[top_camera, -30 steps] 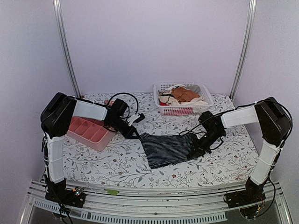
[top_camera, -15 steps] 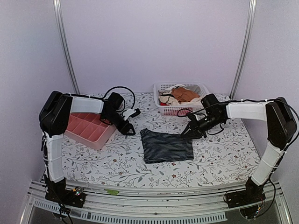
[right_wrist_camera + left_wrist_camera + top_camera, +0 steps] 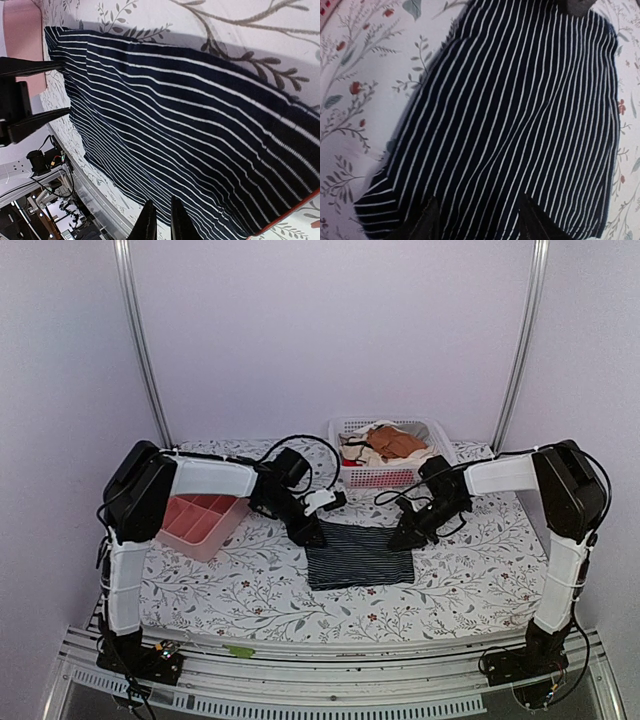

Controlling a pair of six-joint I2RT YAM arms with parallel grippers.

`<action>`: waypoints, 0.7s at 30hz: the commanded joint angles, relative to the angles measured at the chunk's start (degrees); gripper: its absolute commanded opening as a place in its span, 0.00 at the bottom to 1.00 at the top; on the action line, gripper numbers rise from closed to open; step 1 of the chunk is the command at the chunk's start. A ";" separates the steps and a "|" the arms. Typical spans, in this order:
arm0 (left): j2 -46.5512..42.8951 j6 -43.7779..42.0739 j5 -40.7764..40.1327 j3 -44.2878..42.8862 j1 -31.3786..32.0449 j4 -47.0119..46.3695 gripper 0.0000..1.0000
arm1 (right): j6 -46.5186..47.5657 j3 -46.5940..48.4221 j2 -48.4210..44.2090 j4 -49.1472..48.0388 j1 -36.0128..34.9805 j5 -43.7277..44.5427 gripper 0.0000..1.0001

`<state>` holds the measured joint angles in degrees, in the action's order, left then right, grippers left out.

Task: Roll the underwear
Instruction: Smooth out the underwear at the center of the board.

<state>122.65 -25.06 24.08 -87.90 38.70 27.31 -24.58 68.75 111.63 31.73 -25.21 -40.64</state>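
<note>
— Now your left gripper stands open over the underwear; a second ago it pinched a corner.
— And your right gripper?
— Almost closed at the far right corner; whether it nips cloth, I cannot tell. The underwear lies flat mid-table, so you can start rolling.

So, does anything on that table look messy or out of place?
Nothing much. The dark navy striped fabric underwear lies flat; only the orange-brown and cream garments sit heaped loosely in the white plastic basket.
</note>
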 commanded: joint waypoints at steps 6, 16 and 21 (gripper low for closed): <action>3.45 -3.85 -7.11 3.98 -2.85 3.05 0.52 | 1.96 1.99 3.29 0.07 -1.41 2.46 0.10; -5.32 -9.65 -6.29 17.37 -9.16 1.52 0.51 | -7.11 -1.96 2.73 -8.59 -9.40 -4.33 0.10; -12.08 -9.75 -2.84 20.25 -9.30 -0.73 0.60 | -9.17 -0.70 -1.87 -8.61 -9.33 -3.80 0.14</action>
<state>114.65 -34.09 21.32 -70.74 29.85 23.49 -30.79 67.37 114.61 24.91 -35.14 -43.75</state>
